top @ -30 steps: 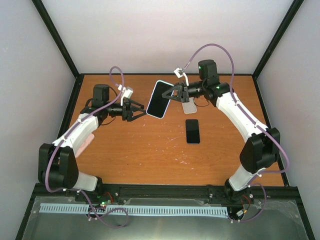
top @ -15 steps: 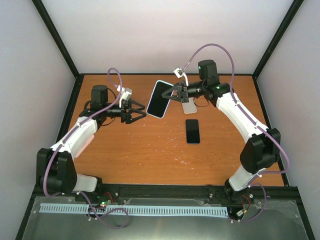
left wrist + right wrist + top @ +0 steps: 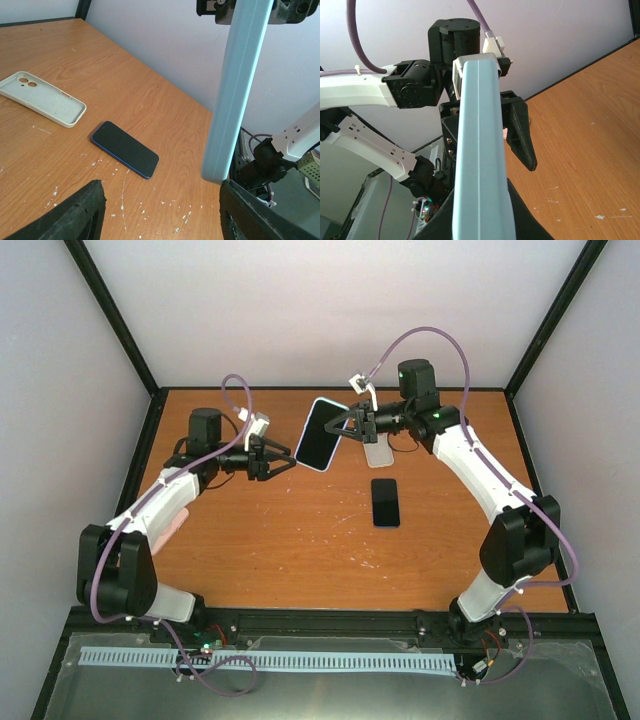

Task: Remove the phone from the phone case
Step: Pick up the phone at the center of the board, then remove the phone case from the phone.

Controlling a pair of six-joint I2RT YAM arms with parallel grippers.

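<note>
The right claw [image 3: 345,427] is clamped on the edge of the blue case [image 3: 320,435], held aloft and tilted, dark screen of the phone inside toward the top camera. The left claw [image 3: 287,464] has its jaws spread and empty, aimed at the case's lower corner, just beside it; no contact seen. On the tabletop [image 3: 300,550] below: dark phone [image 3: 385,502] lying flat, white case [image 3: 377,453] just beyond it, apart. Surface: orange wood grain, flecked with white specks. Room: pale walls [image 3: 340,310], black frame posts [image 3: 110,315] in the corners.
</note>
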